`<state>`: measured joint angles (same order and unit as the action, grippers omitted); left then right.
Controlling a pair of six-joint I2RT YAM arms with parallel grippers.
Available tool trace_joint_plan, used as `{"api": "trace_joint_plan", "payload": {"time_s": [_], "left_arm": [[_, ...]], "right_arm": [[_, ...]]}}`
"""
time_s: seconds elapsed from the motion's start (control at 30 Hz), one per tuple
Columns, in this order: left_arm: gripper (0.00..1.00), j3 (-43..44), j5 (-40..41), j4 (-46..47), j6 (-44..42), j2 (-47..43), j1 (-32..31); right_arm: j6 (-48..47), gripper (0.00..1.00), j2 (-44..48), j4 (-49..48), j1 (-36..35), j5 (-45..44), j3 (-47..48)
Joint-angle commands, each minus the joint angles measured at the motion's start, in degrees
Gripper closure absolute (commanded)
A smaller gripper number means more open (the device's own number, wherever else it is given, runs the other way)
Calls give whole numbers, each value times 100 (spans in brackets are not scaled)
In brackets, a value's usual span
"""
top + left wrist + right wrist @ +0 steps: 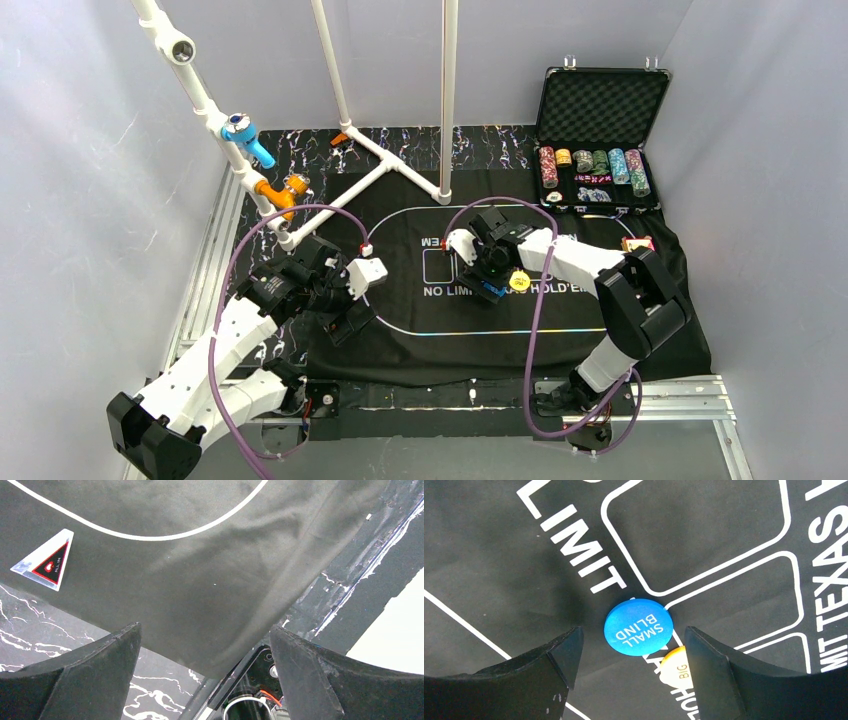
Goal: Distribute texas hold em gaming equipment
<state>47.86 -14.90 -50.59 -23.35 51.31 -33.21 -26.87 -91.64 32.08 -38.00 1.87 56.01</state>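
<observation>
blue disc (638, 626): "small blind"; yellow disc (676, 669): "big"; triangle (47, 562): "all in".

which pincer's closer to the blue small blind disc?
Right. The right pincer hangs open, straddling the blue disc. The left pincer is far off at the mat's left edge.

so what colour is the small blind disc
The small blind disc is blue, white lettering; best in right wrist view.

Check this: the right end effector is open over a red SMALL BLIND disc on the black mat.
Wrong colour: the SMALL BLIND disc is blue, as the right wrist view shows. The right end effector is open over it on the black mat.
</observation>
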Motion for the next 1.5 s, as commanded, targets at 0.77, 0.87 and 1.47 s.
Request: {"api": "trace_joint_plan", "payload": {"time_s": [0.77, 0.87, 1.47], "left_arm": [[1, 117, -58, -74, -2, 0, -26], [1, 118, -62, -73, -11, 2, -23], [1, 163, -161, -74, -3, 117, -27]], "right_arm": [[-409, 52, 660, 765, -6, 19, -19], [-631, 53, 995, 1087, -6, -22, -198], [-1854, 57, 1737, 1476, 1416, -235, -1337]]}}
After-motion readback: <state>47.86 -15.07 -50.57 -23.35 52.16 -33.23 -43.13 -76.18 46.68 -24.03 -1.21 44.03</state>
